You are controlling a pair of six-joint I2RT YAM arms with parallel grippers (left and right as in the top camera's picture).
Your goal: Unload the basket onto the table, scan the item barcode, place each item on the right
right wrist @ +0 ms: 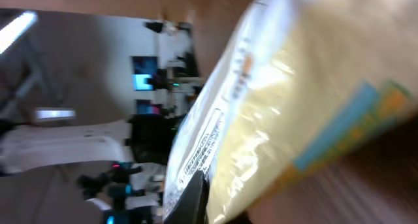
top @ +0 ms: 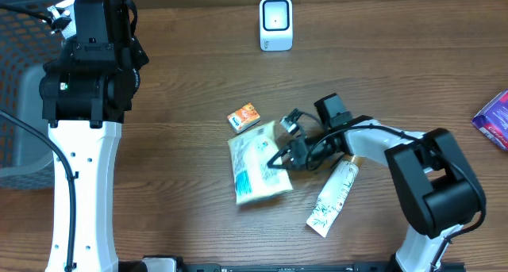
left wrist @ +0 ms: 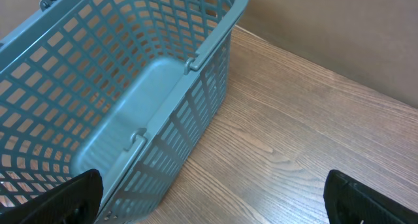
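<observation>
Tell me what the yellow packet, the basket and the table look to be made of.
The packet looks like thin glossy plastic film: it crinkles and glints where the right hand pinches it. The basket seems moulded plastic, matte blue-grey, with an open lattice wall. The table is wood or wood-look laminate, brown with visible grain; I cannot tell which.

The table [top: 182,90] is wood-grained with a dull, matt face; the basket [left wrist: 157,87] is moulded blue-grey plastic, smooth with a soft sheen; the pouch [top: 255,173] is thin plastic film, glossy and crinkled, catching light in streaks; the tube [top: 333,197] is white and smooth, faintly shiny; the small orange box [top: 244,116] looks like printed card; the scanner [top: 275,24] is white glossy plastic; the purple packet [top: 494,117] looks like shiny film.
</observation>
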